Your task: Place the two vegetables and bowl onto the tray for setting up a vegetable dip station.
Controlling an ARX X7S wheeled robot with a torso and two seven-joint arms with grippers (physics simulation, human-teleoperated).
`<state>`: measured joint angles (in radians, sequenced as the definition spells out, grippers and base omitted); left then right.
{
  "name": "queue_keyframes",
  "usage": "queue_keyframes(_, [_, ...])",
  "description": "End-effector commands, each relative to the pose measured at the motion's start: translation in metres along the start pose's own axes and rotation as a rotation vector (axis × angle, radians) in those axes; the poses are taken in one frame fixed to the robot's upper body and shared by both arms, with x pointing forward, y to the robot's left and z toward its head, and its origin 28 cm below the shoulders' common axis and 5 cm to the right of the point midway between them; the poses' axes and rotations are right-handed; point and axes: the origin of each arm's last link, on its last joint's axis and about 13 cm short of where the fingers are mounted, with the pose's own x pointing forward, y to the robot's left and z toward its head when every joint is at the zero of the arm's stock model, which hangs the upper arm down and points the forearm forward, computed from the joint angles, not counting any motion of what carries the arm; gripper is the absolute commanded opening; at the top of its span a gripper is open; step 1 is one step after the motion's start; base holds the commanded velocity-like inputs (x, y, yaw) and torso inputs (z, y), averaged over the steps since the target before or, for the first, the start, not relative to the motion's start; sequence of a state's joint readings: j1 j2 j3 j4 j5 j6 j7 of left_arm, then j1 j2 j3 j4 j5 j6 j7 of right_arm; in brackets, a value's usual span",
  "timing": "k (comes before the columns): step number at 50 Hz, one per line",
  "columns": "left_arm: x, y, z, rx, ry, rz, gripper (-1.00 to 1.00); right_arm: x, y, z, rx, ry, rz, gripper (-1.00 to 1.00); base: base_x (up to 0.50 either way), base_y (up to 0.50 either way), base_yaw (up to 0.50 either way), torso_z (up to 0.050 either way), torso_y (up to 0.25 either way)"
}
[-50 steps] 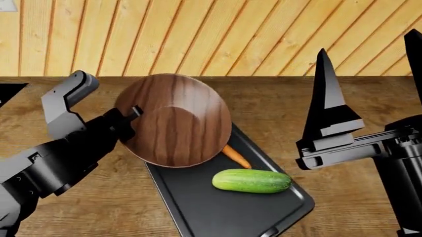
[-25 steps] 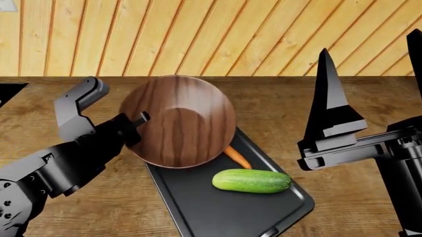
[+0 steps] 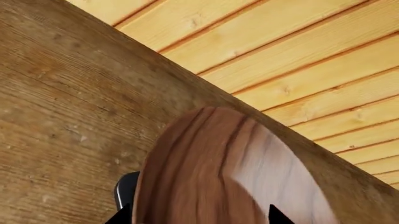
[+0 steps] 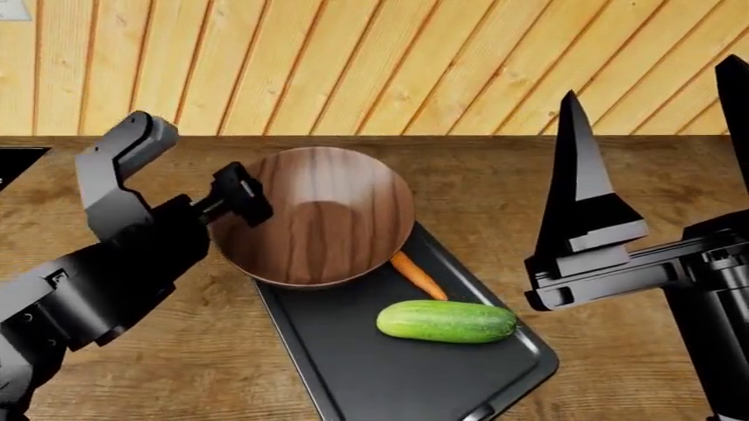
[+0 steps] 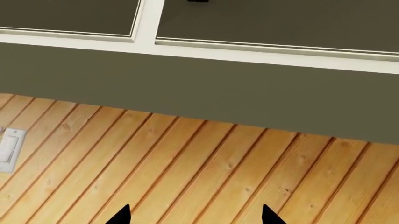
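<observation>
My left hand [image 4: 238, 200] is open at the rim of the bowl [image 4: 314, 216], centre-left of frame, its near edge over the far end of the tray [image 4: 387, 377]. Carrot [image 4: 417, 275] pokes out just right of the bowl; cucumber [image 4: 446, 321] lies mid-tray. My right hand [image 4: 655, 132], fingers apart & empty, points up at far right above the tabletop [image 4: 492, 193]. Wood-plank wall [image 4: 387, 61] behind.
</observation>
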<state>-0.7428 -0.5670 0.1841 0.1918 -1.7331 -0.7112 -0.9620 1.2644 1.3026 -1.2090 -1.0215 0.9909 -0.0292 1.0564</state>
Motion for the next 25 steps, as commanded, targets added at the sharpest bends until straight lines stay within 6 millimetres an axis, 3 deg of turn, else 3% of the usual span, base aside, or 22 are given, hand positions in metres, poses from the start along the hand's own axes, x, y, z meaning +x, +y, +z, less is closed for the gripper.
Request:
queue_keyframes(1, [-0.045, -0.026, 0.019, 0.083, -0.14, -0.085, 1.0, 0.001, 0.002, 0.0, 0.001, -0.001, 0.014, 1.0, 0.0, 0.0, 0.0, 0.0, 0.0])
queue_keyframes(7, [-0.105, -0.054, 0.03, 0.206, -0.28, -0.117, 1.0, 0.001, 0.004, 0.0, -0.005, 0.005, 0.024, 1.0, 0.0, 0.0, 0.0, 0.0, 0.0])
queue_keyframes(12, [-0.141, -0.062, 0.027, 0.285, -0.368, -0.123, 1.0, -0.001, 0.004, 0.002, -0.004, 0.0, 0.026, 1.0, 0.0, 0.0, 0.0, 0.0, 0.0])
queue_keyframes(22, [-0.174, -0.074, -0.003, 0.512, -0.602, -0.196, 1.0, -0.005, 0.004, 0.003, -0.016, -0.018, 0.031, 1.0, 0.0, 0.0, 0.0, 0.0, 0.0])
queue_keyframes(25, [-0.169, -0.071, -0.011, 0.57, -0.622, -0.241, 1.0, -0.005, 0.005, 0.004, -0.022, -0.022, 0.03, 1.0, 0.0, 0.0, 0.0, 0.0, 0.0])
